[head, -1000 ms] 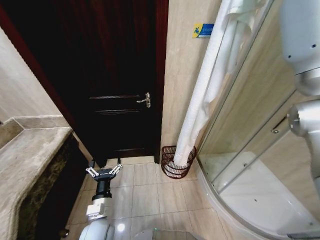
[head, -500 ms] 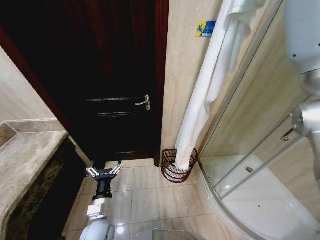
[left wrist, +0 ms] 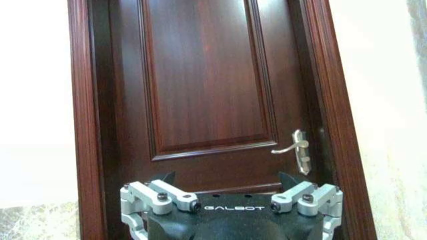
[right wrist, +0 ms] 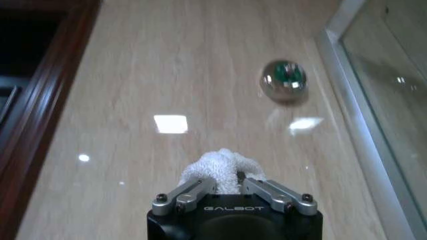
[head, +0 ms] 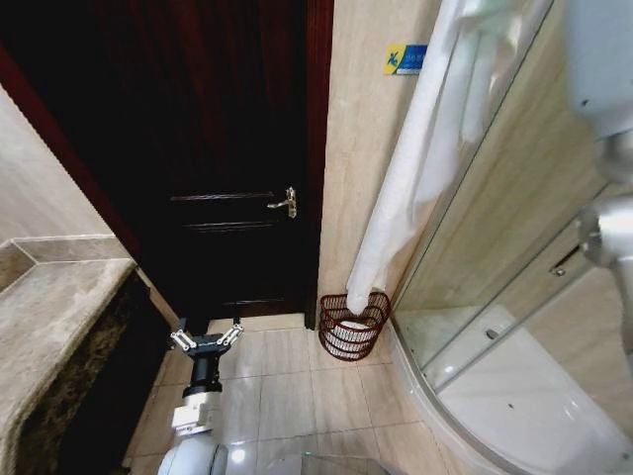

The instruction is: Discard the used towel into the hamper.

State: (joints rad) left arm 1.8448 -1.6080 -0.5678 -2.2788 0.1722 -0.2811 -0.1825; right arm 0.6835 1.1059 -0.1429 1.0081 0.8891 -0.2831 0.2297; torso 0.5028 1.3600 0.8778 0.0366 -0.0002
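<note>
Towel hangs from right gripper (right wrist: 230, 187), apparently clearing hamper (head: 351, 327).

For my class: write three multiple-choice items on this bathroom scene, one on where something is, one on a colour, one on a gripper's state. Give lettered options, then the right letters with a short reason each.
1. Where does the towel's lower end hang?
A. On the counter
B. Into the hamper
C. On the shower floor

2. What colour is the door?
A. White
B. Grey
C. Dark reddish-brown

3. How is the left gripper?
A. Open and empty
B. Shut on the towel
C. Shut on the door handle

Answers:
1 B: the white towel drops from the top of the head view into the wire hamper beside the shower glass.
2 C: the door is dark reddish-brown wood.
3 A: the left gripper is spread over the floor tiles, holding nothing; the right gripper is shut on the towel.
</note>
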